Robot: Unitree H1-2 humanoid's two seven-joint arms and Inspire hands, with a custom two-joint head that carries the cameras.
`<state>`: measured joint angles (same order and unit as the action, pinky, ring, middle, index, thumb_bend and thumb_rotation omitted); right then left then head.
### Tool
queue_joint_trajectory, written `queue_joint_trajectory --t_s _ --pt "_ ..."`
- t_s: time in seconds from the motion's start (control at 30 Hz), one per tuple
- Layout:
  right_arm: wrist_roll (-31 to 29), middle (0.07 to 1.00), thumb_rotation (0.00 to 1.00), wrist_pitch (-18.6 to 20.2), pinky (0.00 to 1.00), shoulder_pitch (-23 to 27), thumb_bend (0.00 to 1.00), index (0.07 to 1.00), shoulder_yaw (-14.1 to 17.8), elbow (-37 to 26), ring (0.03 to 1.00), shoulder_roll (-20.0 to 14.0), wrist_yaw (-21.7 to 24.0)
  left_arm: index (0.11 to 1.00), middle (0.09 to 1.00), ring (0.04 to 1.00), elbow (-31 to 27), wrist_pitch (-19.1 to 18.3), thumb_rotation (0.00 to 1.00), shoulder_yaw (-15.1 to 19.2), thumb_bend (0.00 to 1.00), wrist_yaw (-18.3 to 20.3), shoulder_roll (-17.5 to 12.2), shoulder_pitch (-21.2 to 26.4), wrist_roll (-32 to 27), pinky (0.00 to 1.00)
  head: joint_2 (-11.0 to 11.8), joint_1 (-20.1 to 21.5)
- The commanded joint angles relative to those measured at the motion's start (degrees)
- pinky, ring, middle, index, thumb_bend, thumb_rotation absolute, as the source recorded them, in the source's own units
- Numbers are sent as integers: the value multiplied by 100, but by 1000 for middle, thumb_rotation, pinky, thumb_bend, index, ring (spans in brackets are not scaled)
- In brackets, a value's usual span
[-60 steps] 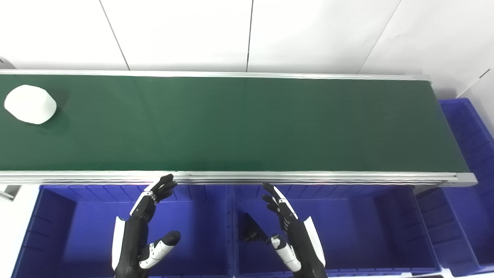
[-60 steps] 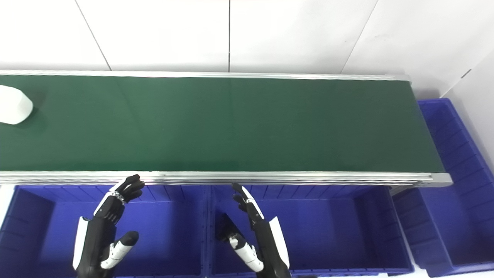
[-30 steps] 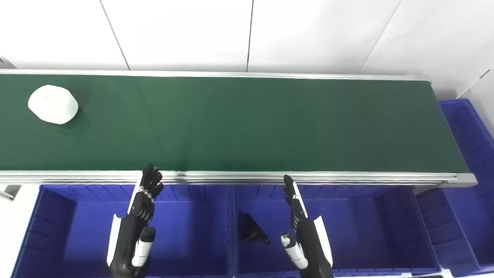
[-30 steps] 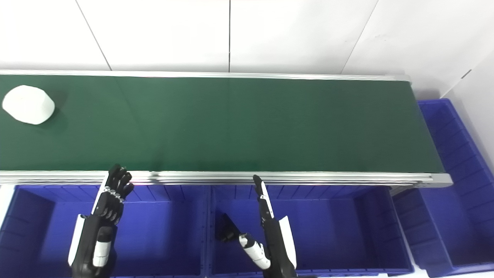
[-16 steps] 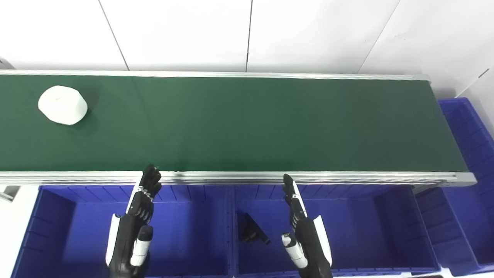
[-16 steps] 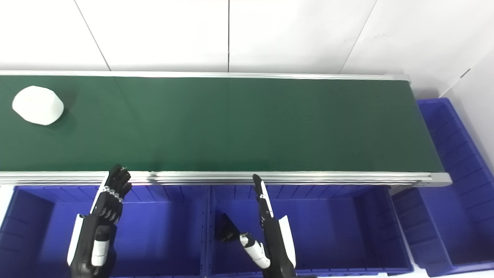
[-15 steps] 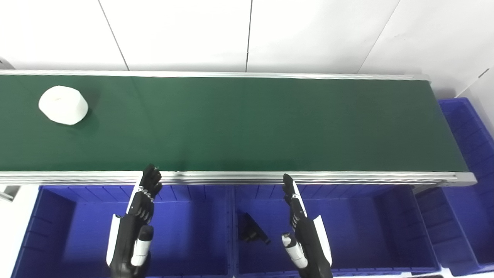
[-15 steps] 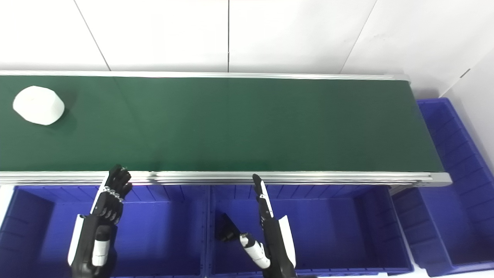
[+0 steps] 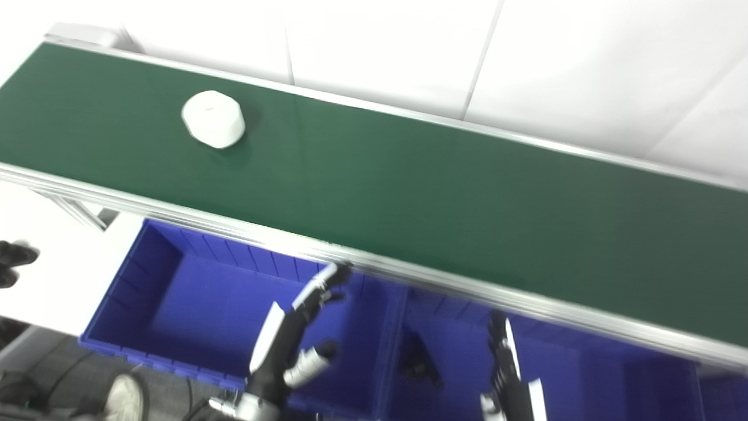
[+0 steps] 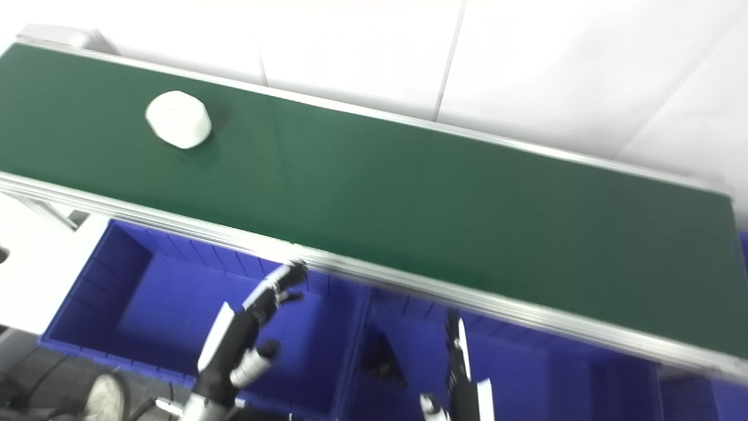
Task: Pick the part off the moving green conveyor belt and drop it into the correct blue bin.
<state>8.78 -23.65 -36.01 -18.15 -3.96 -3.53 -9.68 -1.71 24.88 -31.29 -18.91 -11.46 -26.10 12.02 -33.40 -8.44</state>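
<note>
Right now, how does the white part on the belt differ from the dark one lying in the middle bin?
The white part is pale, rounded and chunky; the dark part is black, and too blurred to show its shape. The white part sits on the green conveyor belt, uncollected; the dark part already lies in the middle blue bin. Neither is touched by a hand.

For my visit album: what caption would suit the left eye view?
A white part rides the green conveyor belt while both open hands, left and right, wait above blue bins.
</note>
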Motion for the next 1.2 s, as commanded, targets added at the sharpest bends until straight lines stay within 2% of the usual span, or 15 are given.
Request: queue_joint_trajectory --t_s 0.0,0.03,0.07,0.17,0.27,0.4,0.5,0.57,0.73,0.8,0.9,0.93,1.0,1.1,1.17 --pt "-369 1000 1000 -323 1000 -39 931 1000 25 -138 1000 41 82 854 879 865 -39 204 927 -130 867 -210 -41 32 149 759 126 -125" --pt "-469 1000 1000 -322 1000 -42 933 1000 50 -140 1000 42 111 849 878 862 -2 204 926 -187 856 -280 -46 54 168 742 148 -141" --pt "-525 1000 1000 -323 1000 -32 934 1000 68 -124 1000 27 146 848 878 862 142 204 926 -366 855 -543 -84 168 207 741 252 -214" --pt "-584 1000 1000 -323 1000 5 912 1000 79 -77 1000 -16 238 829 853 836 440 205 901 -766 819 -1052 -164 404 121 710 348 -308" --pt "-552 1000 1000 -323 1000 48 926 1000 85 2 1000 -55 309 818 849 826 541 205 882 -1062 795 -1401 -270 556 131 693 481 -385" --pt "-557 1000 1000 -324 1000 114 941 1000 115 133 1000 -66 339 817 841 815 695 205 867 -1476 762 -1938 -394 801 168 687 562 -434" --pt "-559 1000 1000 -326 1000 182 914 1000 101 234 1000 -110 351 800 825 798 865 205 872 -1775 757 -2467 -451 988 358 671 625 -450" --pt "-574 1000 1000 -327 1000 227 900 1000 92 290 1000 -117 363 801 824 796 816 204 854 -1869 763 -2534 -531 1028 356 667 677 -462" --pt "-533 1000 1000 -327 1000 281 905 1000 70 360 1000 -139 346 825 852 828 52 204 728 -1862 795 -2013 -859 1059 193 695 705 -475" --pt "-430 1000 1000 -327 1000 288 902 1000 45 357 1000 -161 254 830 856 830 -174 204 668 -1823 796 -2005 -932 1130 333 682 730 -475" --pt "-419 1000 1000 -327 1000 312 883 1000 4 377 1000 -165 218 817 840 814 -791 204 626 -1358 830 -1854 -1044 1292 606 666 824 -457" --pt "-403 1000 1000 -327 1000 328 875 1000 -13 401 1000 -168 194 821 835 814 -934 204 562 -1198 858 -1746 -1061 1325 602 683 824 -457" --pt "-393 1000 1000 -327 1000 358 883 1000 -43 440 1000 -160 172 815 813 788 -1221 198 452 -648 891 -1327 -1110 1529 581 688 836 -449" --pt "-491 1000 1000 -327 1000 390 896 1000 -74 451 1000 -141 247 805 806 792 -1595 -410 432 343 917 -644 -1191 2034 886 721 761 -415" --pt "-463 1000 1000 -327 1000 396 898 1000 -96 427 1000 -113 214 796 809 796 -1647 -723 424 852 967 -216 -1272 2400 1158 712 668 -359"
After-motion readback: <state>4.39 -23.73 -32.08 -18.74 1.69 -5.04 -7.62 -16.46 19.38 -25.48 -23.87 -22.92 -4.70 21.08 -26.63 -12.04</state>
